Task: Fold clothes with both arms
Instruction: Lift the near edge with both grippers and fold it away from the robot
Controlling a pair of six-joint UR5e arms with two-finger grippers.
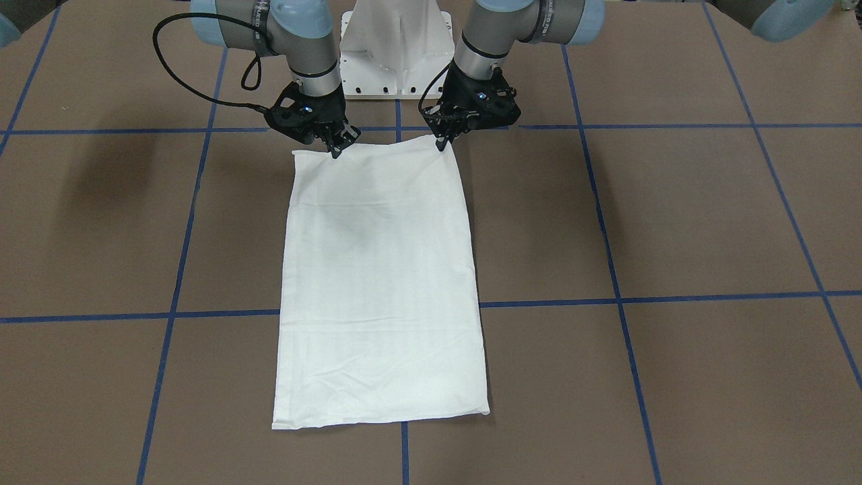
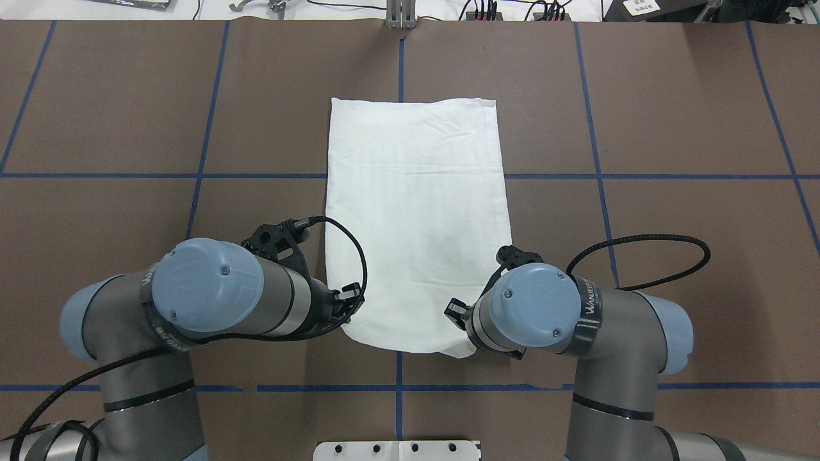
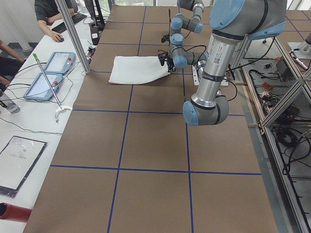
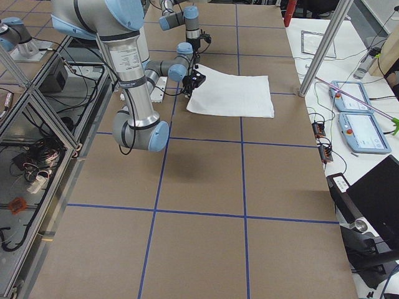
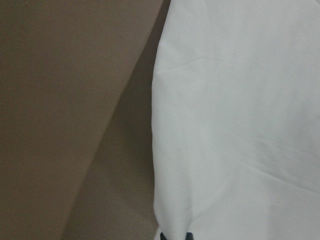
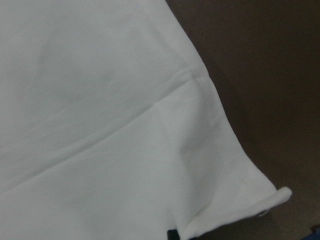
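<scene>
Two near corners of the cloth (image 1: pixel 380 283) are being pinched: left gripper (image 1: pixel 442 143) and right gripper (image 1: pixel 335 149) are both gripping cloth, jaws closed. It is lying folded lengthwise on the table (image 1: pixel 673 222) (soft, light, likely sagging between holds).

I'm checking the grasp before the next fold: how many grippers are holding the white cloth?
2. The black left gripper pinches the folded white cotton cloth at one corner of its robot-side edge; the black right gripper pinches the other corner.

place: robotics lab | cues: teach pendants (image 3: pixel 59 62), aluminium frame (image 4: pixel 324 47), taped table (image 1: pixel 673 202)
</scene>
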